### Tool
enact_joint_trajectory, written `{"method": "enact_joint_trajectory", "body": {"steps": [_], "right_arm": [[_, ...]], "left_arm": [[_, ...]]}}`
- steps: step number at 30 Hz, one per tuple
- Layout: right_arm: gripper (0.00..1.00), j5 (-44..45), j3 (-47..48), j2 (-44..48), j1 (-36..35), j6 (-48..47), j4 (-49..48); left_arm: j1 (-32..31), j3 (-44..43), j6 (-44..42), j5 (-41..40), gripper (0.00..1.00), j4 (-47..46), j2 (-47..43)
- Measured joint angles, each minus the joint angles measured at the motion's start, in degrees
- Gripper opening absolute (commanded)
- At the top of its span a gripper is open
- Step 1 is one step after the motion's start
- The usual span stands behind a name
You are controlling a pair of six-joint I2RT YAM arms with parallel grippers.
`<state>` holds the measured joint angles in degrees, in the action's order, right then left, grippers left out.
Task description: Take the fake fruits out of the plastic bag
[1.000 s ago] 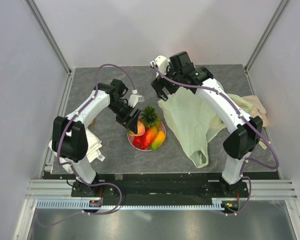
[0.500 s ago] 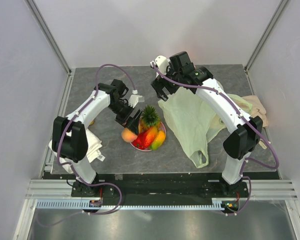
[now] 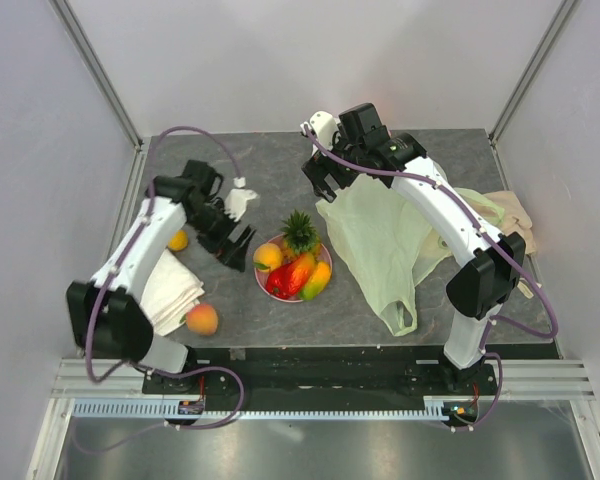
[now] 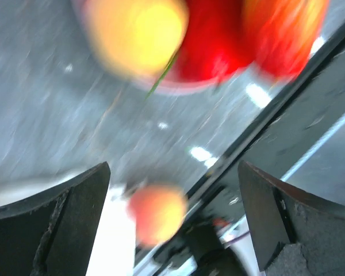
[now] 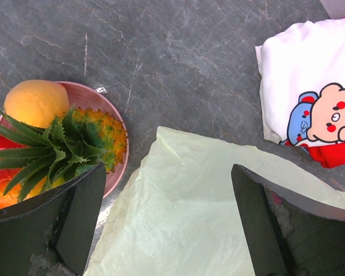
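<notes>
Both wide open, empty: left gripper [image 3: 236, 248] 9 o'clock of pink plate [image 5: 125, 161], right gripper [image 3: 320, 184] over plastic bag [image 3: 380, 250] 11 o'clock corner; peach [image 3: 202, 319] 7 o'clock of plate.

Soft, even white light falls from overhead; shadows beside the pink plate [image 3: 327, 262] are short and faint. Overhead and right wrist views are crisp, except for the blurred left arm in the overhead one. The left wrist view is motion-blurred: fake fruits [image 4: 138, 34] on the plate smear into blobs, and glints streak the table [image 4: 46, 103] below it.
</notes>
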<state>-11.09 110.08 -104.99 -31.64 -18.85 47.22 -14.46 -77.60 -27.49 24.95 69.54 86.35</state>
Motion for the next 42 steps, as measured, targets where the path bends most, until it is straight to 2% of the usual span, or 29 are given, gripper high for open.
{"method": "enact_joint_trajectory", "body": {"steps": [4,10,13,17,19,24,31,37,42], "right_arm": [[0.98,-0.20,0.00,0.00,0.00,0.00,0.00],[0.98,-1.09,0.00,-0.11,0.00,0.13,0.00],[0.98,-1.29,0.02,-0.22,0.00,0.24,0.00],[0.98,-1.60,0.00,-0.39,0.00,0.26,0.00],[0.98,-1.81,0.00,-0.39,0.00,0.28,-0.02],[0.98,-1.99,0.00,-0.42,0.00,0.52,-0.02],[0.98,-1.88,0.00,-0.39,0.00,0.50,-0.04],[0.98,-1.36,0.00,-0.39,0.00,0.48,-0.02],[0.98,-0.85,0.00,-0.39,0.00,0.48,-0.02]], "left_arm": [[6.45,9.42,-11.58,-6.91,0.99,2.82,-11.37],[6.56,25.38,-34.71,-9.68,0.99,6.12,-22.56],[6.03,26.21,-42.69,-8.11,0.98,7.87,-24.90],[4.31,26.03,-49.33,-4.66,0.98,7.87,-22.05],[2.12,26.05,-50.38,-3.34,0.97,7.69,-20.87],[-10.54,26.69,-48.92,-0.09,0.95,7.17,-20.57],[-20.33,30.73,-46.31,5.25,0.95,1.90,-22.80],[-32.26,33.99,-44.92,5.44,0.87,-4.26,-25.14],[-36.06,38.16,-45.90,3.15,0.79,-7.82,-24.96]]}}
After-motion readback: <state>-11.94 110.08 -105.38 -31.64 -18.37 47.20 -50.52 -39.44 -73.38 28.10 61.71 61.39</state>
